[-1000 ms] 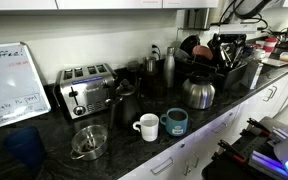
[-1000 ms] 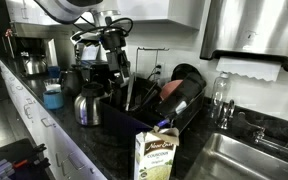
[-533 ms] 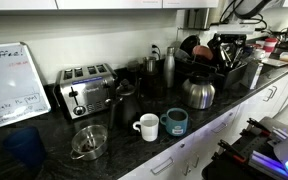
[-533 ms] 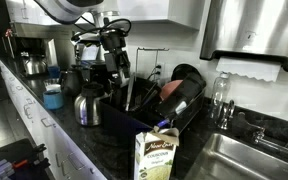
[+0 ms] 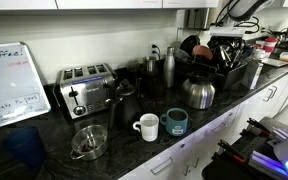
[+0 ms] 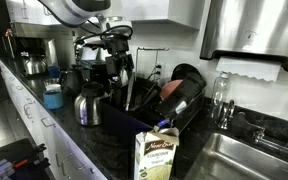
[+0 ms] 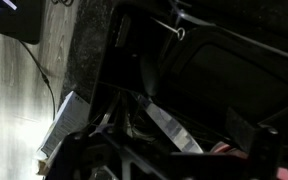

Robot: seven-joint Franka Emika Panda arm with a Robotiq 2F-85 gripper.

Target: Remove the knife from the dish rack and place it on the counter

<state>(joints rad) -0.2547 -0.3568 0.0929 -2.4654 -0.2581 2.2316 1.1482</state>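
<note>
The black dish rack (image 5: 225, 76) (image 6: 176, 118) stands on the dark speckled counter (image 5: 216, 116) (image 6: 96, 138), crowded with dark dishes. In the wrist view the knife (image 7: 172, 125) shows as a pale blade slanting among the rack's wires. My gripper (image 5: 227, 50) (image 6: 122, 75) (image 7: 174, 152) hangs over the rack with its jaws open on either side of the blade and nothing between them. The knife's handle is hidden in the dark, and I can pick out the knife in the second exterior view.
A steel kettle (image 5: 198, 93) (image 6: 88, 105) stands beside the rack. Further along are a chrome toaster (image 5: 86, 88), a white mug (image 5: 147, 126), a teal mug (image 5: 176, 121) and a metal bowl (image 5: 89, 142). A carton (image 6: 156, 155) and a sink (image 6: 254, 160) lie past the rack.
The arm has shifted slightly above the rack. The jaws stay open and nothing in the rack has moved.
</note>
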